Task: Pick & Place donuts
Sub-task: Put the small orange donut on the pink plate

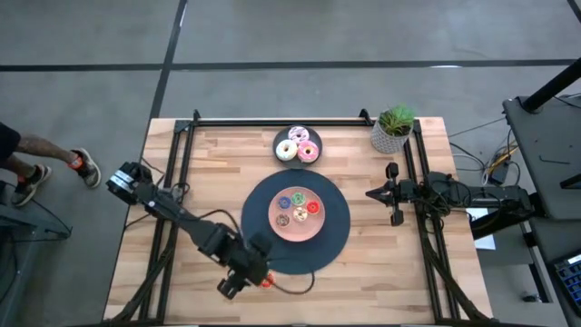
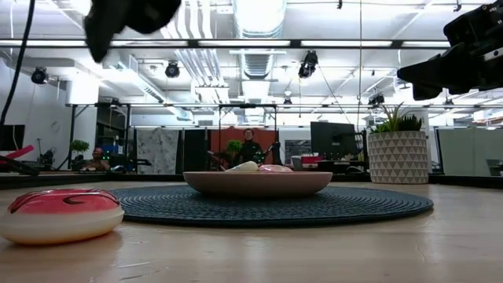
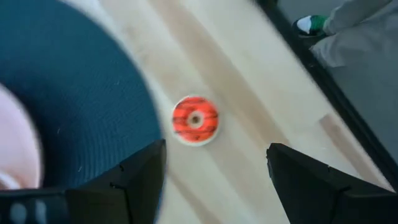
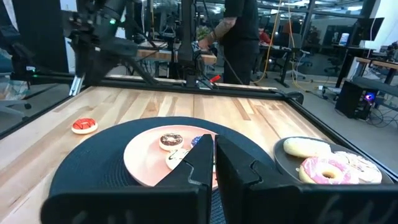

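Note:
A tiny red donut [image 1: 266, 282] lies flat on the wood near the table's near edge, just off the dark round mat [image 1: 338, 238]; it also shows in the left wrist view [image 3: 194, 120] and the low view [image 2: 61, 214]. My left gripper [image 1: 243, 282] [image 3: 214, 155] hovers above it, open, touching nothing. Several tiny donuts [image 1: 298, 207] lie on the pink plate [image 1: 275, 229]. Three larger donuts [image 1: 298, 146] [image 4: 323, 169] rest on the small dark grey plate [image 1: 278, 138]. My right gripper [image 1: 372, 193] [image 4: 211, 146] waits shut at the table's right side.
A potted plant [image 1: 393, 129] stands at the far right corner. Black frame rails [image 1: 272, 120] run along the far, left and right sides. The pink plate [image 2: 256, 183] sits in the middle of the mat. A person's foot [image 1: 84, 166] shows left of the table.

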Robot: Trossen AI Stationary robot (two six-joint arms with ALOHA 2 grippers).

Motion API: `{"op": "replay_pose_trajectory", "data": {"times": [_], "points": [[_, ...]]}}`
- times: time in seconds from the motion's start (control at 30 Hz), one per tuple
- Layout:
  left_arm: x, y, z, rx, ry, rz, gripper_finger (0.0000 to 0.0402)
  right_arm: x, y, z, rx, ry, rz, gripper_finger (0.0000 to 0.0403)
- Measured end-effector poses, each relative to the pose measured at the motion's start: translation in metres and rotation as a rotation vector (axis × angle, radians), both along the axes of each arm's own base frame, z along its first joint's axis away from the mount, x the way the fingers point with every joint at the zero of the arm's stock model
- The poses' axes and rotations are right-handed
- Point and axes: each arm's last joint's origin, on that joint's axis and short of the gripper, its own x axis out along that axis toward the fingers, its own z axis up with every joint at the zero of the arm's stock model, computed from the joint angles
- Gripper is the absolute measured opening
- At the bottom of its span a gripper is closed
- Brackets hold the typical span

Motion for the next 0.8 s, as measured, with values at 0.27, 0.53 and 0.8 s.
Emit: {"op": "replay_pose_trajectory", "data": {"times": [0.27, 0.53, 0.8], "points": [[-0.008, -0.017, 0.005, -0.034, -0.014, 0.013, 0.025, 0.0, 0.0, 0.0, 0.0, 0.0, 0.0, 0.0009], [0.004, -0.029, 0.01, -0.065, -0.016, 0.061, 0.025, 0.0, 0.0, 0.0, 0.0, 0.0, 0.0, 0.0008], [0.017, -0.043, 0.017, -0.06, -0.049, 0.013, 0.025, 0.0, 0.0, 0.0, 0.0, 0.001, 0.0, 0.0008]]}}
